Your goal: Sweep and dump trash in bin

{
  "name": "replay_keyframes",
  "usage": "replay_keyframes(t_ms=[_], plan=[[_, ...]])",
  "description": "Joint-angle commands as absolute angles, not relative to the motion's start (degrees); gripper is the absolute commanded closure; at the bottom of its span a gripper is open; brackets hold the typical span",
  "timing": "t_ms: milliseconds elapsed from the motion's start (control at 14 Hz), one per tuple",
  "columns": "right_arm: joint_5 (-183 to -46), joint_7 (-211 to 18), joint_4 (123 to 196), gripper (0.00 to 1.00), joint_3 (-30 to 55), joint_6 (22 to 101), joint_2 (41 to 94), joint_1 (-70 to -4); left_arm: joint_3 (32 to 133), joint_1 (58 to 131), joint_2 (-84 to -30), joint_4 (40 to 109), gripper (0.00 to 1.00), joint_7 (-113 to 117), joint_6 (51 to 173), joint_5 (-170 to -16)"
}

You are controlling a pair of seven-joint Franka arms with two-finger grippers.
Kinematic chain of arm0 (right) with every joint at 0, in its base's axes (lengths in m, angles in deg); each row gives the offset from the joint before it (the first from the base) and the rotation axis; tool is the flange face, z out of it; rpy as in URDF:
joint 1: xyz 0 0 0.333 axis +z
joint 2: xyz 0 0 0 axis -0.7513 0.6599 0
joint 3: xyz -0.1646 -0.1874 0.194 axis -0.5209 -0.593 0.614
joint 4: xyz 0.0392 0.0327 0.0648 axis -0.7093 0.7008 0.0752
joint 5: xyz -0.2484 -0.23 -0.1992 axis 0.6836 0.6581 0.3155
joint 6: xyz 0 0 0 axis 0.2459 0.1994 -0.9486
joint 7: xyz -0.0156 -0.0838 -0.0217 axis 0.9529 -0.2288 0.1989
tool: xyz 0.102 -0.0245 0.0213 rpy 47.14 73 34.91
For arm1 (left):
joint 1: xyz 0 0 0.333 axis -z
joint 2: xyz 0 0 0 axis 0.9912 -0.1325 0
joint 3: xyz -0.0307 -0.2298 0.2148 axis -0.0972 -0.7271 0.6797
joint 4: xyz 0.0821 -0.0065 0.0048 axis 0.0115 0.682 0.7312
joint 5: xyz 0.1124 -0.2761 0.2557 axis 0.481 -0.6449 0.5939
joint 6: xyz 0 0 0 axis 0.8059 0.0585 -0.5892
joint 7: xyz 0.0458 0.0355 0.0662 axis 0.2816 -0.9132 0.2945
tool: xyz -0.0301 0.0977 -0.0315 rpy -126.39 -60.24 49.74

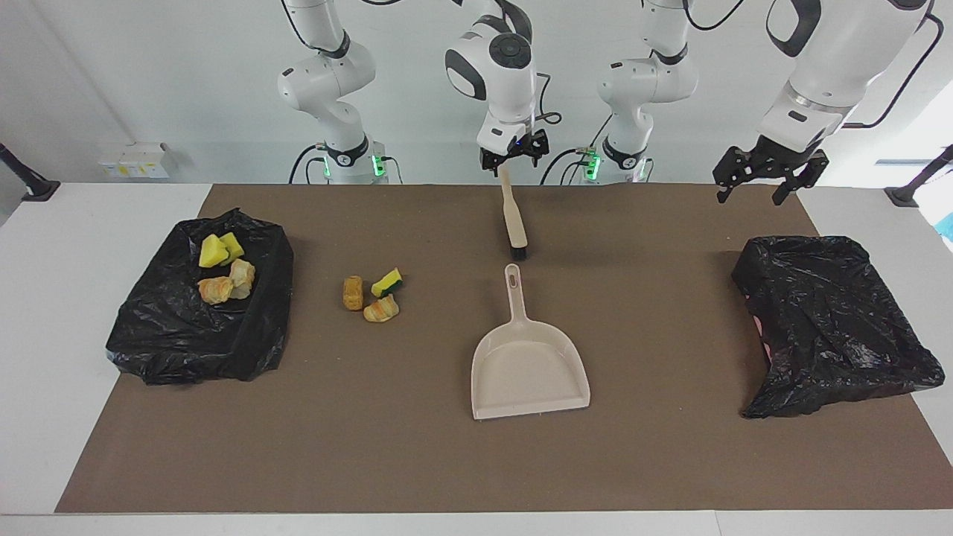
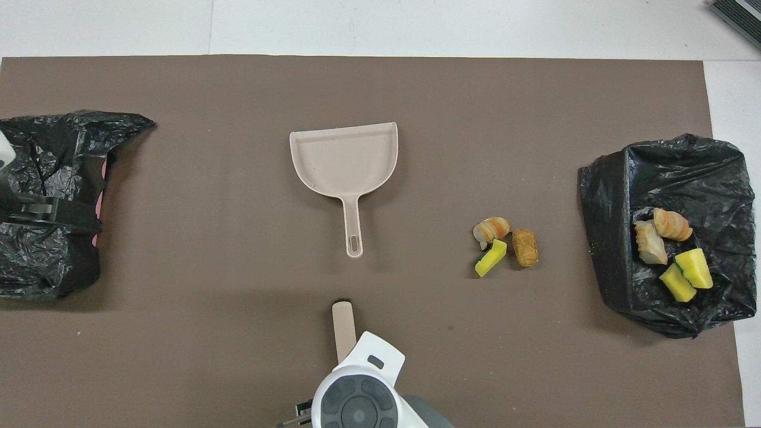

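Observation:
Three pieces of trash (image 1: pixel 372 295) (image 2: pixel 505 244) lie together on the brown mat: a sponge chunk and two bread toys. Several more sit in the black-lined bin (image 1: pixel 171 335) (image 2: pixel 654 172) at the right arm's end. The beige dustpan (image 1: pixel 528 365) (image 2: pixel 345 157) lies flat mid-mat, handle toward the robots. A beige brush (image 1: pixel 514 219) (image 2: pixel 343 330) lies nearer to the robots than that handle. My right gripper (image 1: pixel 511 165) hangs open over the brush's handle end, holding nothing. My left gripper (image 1: pixel 750 197) waits open in the air by the other bin.
A second black-lined bin (image 1: pixel 826 320) (image 2: pixel 53 148) sits at the left arm's end of the table with no trash showing in it. The brown mat (image 1: pixel 372 447) covers most of the white table. In the overhead view the right wrist hides the brush's handle end.

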State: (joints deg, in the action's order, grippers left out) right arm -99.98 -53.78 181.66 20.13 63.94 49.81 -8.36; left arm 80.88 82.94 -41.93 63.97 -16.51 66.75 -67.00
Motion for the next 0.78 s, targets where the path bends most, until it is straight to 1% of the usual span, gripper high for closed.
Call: replay_keyframes(t_ms=[0, 143, 285, 357, 428, 499, 571, 713], plan=[[-101.76, -55.12, 188.89, 0.0, 19.97, 70.5, 48.25, -5.22, 81.16, 86.68, -44.09, 64.46, 0.0, -14.22, 68.89, -65.98], [-101.76, -54.76, 191.71, 0.0, 19.97, 72.97, 48.25, -3.28, 81.16, 90.01, -45.33, 64.63, 0.0, -14.14, 70.39, -66.07], [-101.76, -54.76, 192.86, 0.0, 19.97, 74.37, 48.69, -2.57, 81.16, 91.43, -47.08, 64.63, 0.0, -13.44, 71.61, -66.33], [-101.76, -54.68, 192.95, 0.0, 19.97, 74.73, 48.95, -2.13, 81.16, 93.44, -47.62, 64.89, 0.0, -11.95, 72.58, -66.25], [-101.76, -54.76, 193.04, 0.0, 19.88, 74.74, 48.96, -2.04, 81.16, 94.85, -49.36, 64.72, 0.0, -9.24, 73.46, -65.98], [-101.76, -54.76, 193.04, 0.15, 19.88, 74.91, 49.13, -2.04, 81.16, 96.17, -50.25, 64.72, 0.0, -6.78, 74.68, -65.98], [-101.76, -54.76, 192.95, 0.38, 19.88, 75.17, 49.39, -2.04, 81.16, 97.58, -51.39, 64.72, 0.0, -5.36, 75.92, -65.98], [-101.76, -54.68, 192.95, 0.79, 19.88, 75.52, 49.66, -2.04, 81.16, 99.77, -53.85, 64.72, 0.0, -0.19, 78.46, -65.98]])
